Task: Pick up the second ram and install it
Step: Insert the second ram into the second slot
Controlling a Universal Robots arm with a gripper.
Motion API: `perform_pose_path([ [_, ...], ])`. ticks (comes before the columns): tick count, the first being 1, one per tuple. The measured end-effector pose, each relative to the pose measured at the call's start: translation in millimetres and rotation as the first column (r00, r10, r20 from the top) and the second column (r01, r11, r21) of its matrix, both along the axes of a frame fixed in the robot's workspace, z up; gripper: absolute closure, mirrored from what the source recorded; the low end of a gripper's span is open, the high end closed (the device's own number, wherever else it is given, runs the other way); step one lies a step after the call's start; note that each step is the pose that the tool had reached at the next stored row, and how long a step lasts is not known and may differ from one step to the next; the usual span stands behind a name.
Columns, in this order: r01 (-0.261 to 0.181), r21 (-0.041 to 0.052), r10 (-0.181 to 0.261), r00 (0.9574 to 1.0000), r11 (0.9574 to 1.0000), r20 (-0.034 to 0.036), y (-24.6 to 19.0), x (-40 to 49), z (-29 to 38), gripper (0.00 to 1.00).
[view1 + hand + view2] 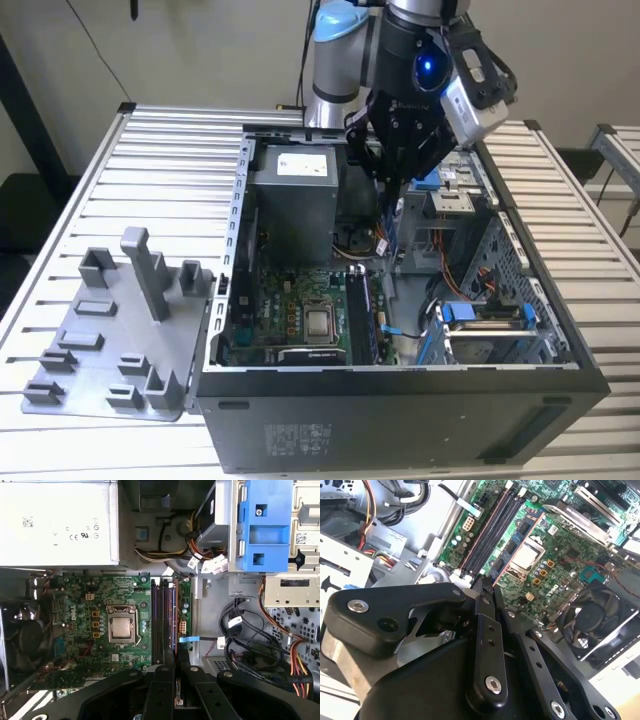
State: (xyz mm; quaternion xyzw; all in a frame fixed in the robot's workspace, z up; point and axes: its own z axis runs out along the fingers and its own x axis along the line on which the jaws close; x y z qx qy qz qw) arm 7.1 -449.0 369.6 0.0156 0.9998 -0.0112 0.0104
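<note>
My gripper hangs over the open computer case, above the back of the motherboard. In both wrist views its black fingers stand close together, shut on the second ram. Most of the stick shows beyond the fingertips. The gripper lines up with the long dark memory slots, still clearly above them. In the exterior view a dark stick stands upright in the slot row beside the processor socket.
The grey plastic fixture with upright posts lies on the table at the exterior view's left. Inside the case are the power supply, a blue drive bracket, loose cables, the processor and a fan.
</note>
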Motion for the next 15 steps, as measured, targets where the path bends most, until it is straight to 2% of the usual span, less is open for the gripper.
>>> perform_pose_path([
  [6,0.003,0.0001,-0.003,1.0000,1.0000,-0.0024,-6.1,4.6,-2.5,0.86],
  [15,0.003,0.0060,-0.003,1.0000,1.0000,-0.0026,-25.2,8.0,-12.0,0.86],
])
